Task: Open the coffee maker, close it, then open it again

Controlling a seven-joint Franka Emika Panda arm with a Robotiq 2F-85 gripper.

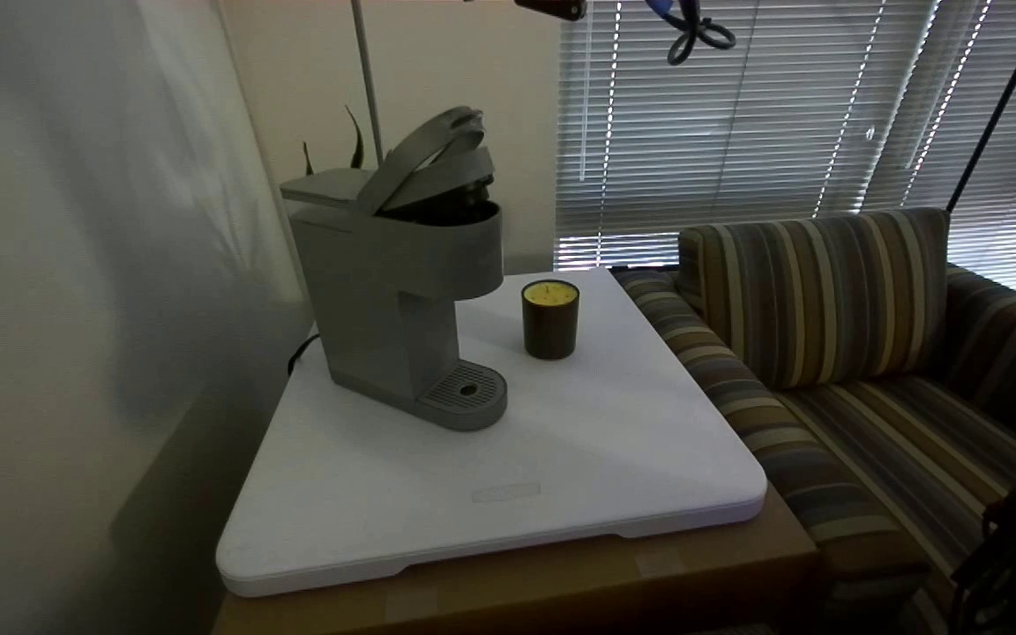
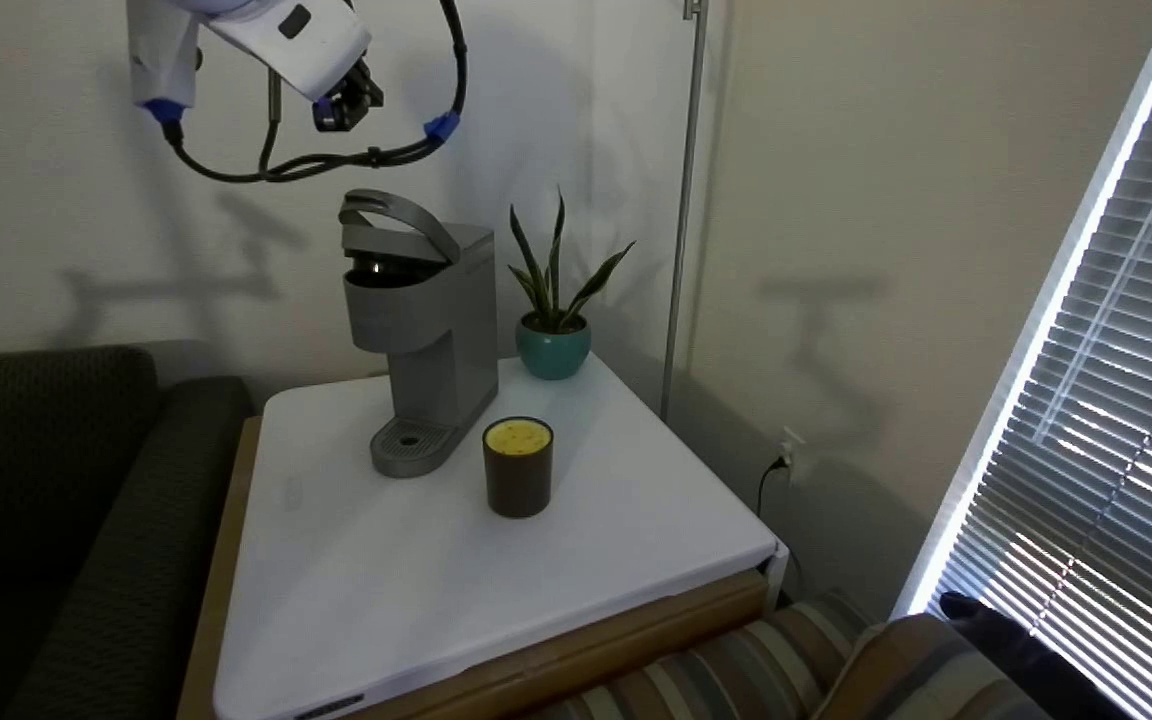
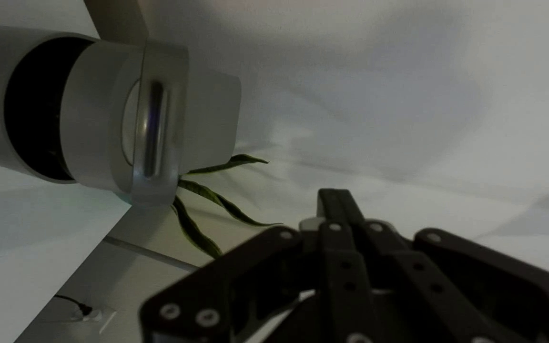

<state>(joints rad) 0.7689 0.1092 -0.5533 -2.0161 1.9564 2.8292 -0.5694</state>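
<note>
In an exterior view, the grey coffee maker stands upright on the white counter, left of the frame's centre, its top lid tilted up over a dark opening. A dark cup with a yellow top sits near it, right of it in that frame. In the wrist view, the tool is pressed together at lower right, apart from the coffee maker at upper left.

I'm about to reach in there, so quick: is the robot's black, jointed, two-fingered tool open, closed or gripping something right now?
Black, jointed, two-fingered tool: closed, with nothing held.
</note>
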